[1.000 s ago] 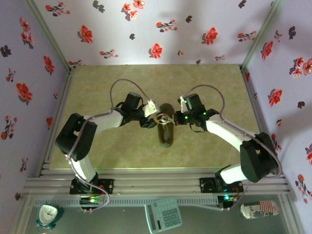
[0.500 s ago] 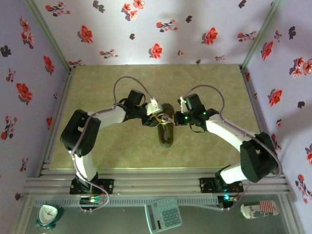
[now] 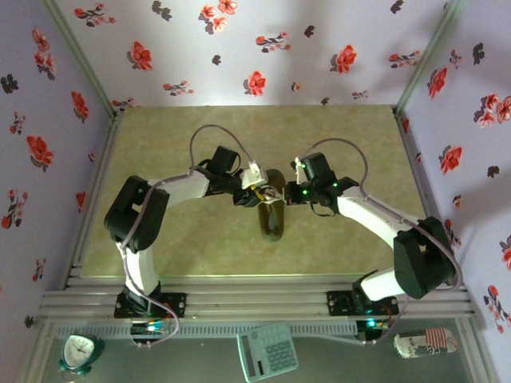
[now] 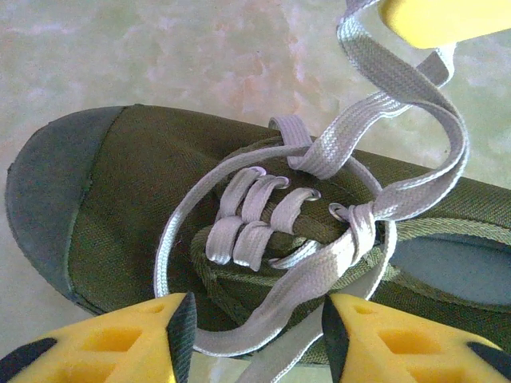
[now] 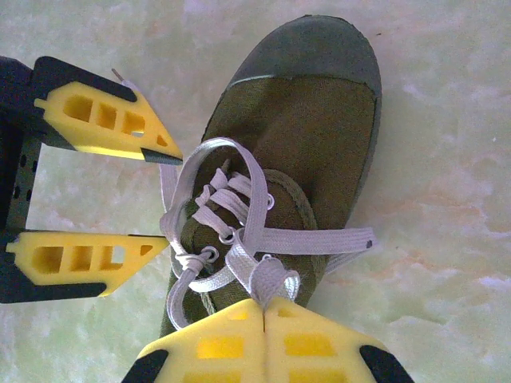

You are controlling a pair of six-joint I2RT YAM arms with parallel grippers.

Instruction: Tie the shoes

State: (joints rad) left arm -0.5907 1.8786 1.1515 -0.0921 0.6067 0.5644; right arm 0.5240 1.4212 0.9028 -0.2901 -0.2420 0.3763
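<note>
So the shoe (image 3: 273, 225) is a small olive-green sneaker with a darker toe cap. It sits on its sole about in the middle of the table (image 3: 160, 152), right between the two arms, lying lengthwise away from their bases. Both grippers are down at the laced part, one on each side.

Right gripper (image 5: 263, 307): fingers pressed flat together, with a strand of the white laces (image 5: 319, 238) pinched right at the tips, at the shoe's right edge. In the left wrist view one of its yellow fingers (image 4: 447, 16) sits up in the corner, and the lace runs up to it from where the strands cross over the eyelets.

Left gripper (image 4: 257, 329): jaws apart, not clamped on anything. A big loose loop of lace curves over the front of the shoe and passes through the gap between its fingers. I can't tell whether it actually touches the pads. From the right wrist view those two fingers sit at the shoe's side, pointing in at the loop.

The laces aren't tied in a bow — there's a wrap where they cross near the top eyelets, and one end with its plastic tip sticks out sideways over the edge of the shoe.

Off the table, along the near edge behind the arm bases, there's a calculator (image 3: 267, 351), a little clock (image 3: 80, 353) and a can (image 3: 423, 343) on its side. The walls around the table are flowered.
</note>
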